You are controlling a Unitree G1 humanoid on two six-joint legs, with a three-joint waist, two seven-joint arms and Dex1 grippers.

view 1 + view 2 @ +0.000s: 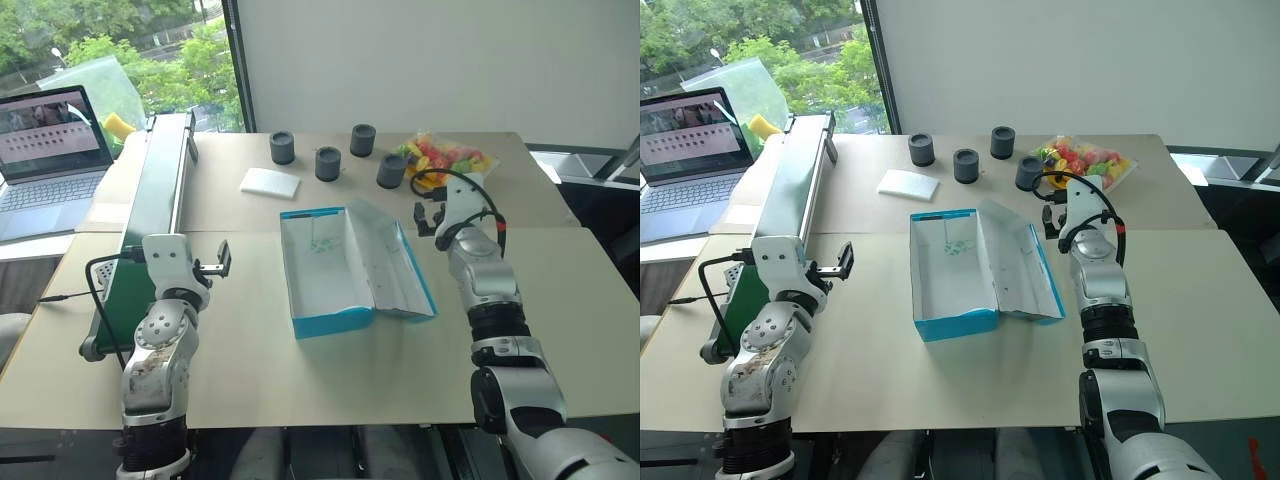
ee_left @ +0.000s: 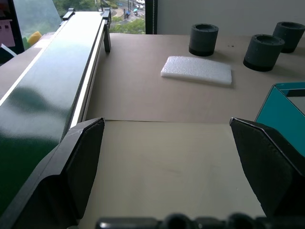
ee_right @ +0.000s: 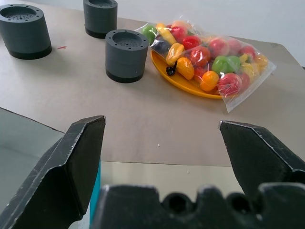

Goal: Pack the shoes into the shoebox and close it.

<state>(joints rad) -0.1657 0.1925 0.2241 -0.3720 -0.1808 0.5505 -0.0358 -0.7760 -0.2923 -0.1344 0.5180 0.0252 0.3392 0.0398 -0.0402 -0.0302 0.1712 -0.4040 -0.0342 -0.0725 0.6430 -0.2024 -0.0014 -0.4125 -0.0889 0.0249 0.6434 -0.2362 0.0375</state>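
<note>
Pincers, left [image 1: 222, 262] and right [image 1: 430, 215], spread empty, flanking the open shoebox [image 1: 345, 270] edges.

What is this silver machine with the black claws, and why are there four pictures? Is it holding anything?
It is a robot with two arms. Two pictures come from cameras in its head, looking down at the table. The other two come from little cameras on its wrists, so you see the black fingers up close. The left gripper and the right gripper are both open and hold nothing. Between the arms lies a blue shoebox, open and empty, its lid flopped to one side. Farther back are four dark grey cups, a white foam pad and a bag of colourful toy fruit on an orange plate. On the robot's left are a long green conveyor belt and a laptop.
</note>
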